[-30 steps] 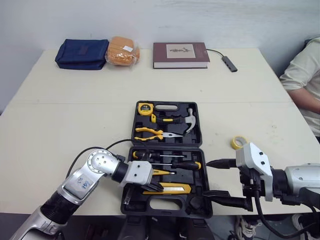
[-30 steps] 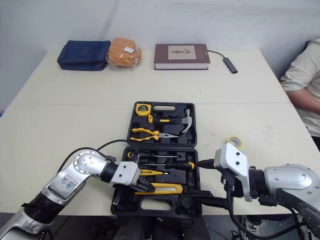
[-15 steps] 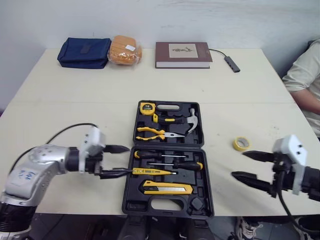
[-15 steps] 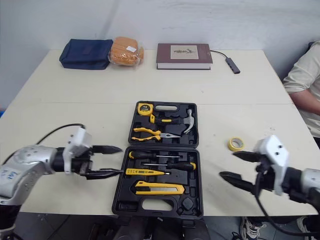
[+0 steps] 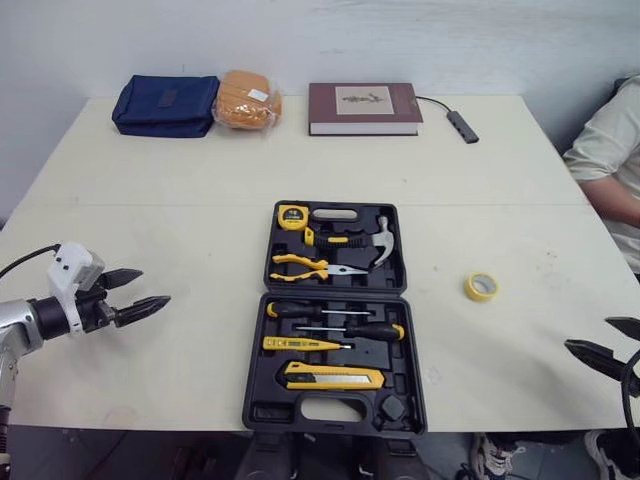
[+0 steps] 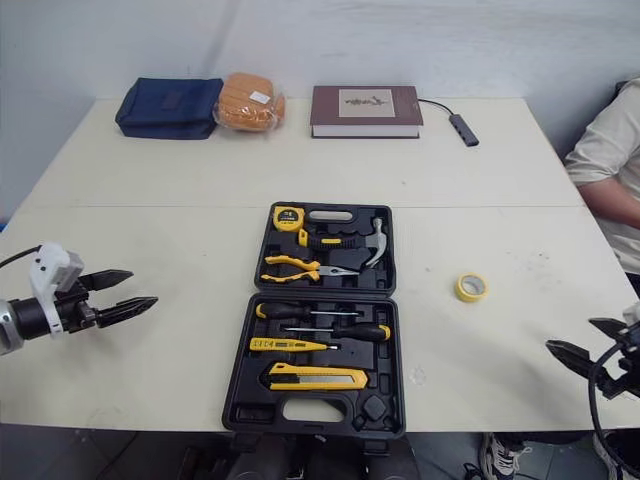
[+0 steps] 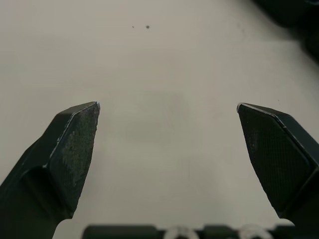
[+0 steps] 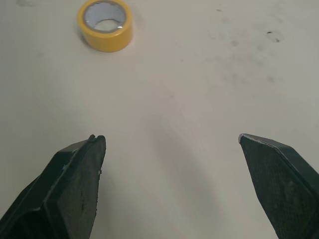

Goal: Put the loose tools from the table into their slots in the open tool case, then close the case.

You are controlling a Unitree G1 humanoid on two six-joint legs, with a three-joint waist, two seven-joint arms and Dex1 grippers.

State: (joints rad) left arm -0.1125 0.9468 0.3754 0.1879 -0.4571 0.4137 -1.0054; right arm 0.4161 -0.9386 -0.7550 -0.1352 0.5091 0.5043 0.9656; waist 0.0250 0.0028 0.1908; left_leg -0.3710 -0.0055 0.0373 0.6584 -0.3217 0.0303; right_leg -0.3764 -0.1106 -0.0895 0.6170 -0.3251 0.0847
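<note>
1. the tool case [image 5: 336, 291] lies open and flat in the middle of the table [image 5: 180, 200], lid half on the far side.
2. the lid half holds a tape measure [image 5: 291, 216], a hammer [image 5: 380, 238] and pliers [image 5: 312, 266]; the near half holds screwdrivers [image 5: 340, 320] and a yellow knife [image 5: 333, 377].
3. a yellow roll of tape [image 5: 481, 287] lies loose on the table, right of the case and apart from it.
4. the left gripper [image 5: 150, 287] hangs over bare table well to the left of the case, fingers spread with nothing between them.
5. the right gripper [image 5: 588, 333] is at the table's near right edge, fingers parted and empty.
6. the roll of tape sits out ahead of the right fingers [image 8: 75, 174], off toward one of them, not between them and not touching.
7. a blue pouch [image 5: 165, 105], an orange packet [image 5: 247, 99] and a book [image 5: 363, 108] lie along the far edge.
</note>
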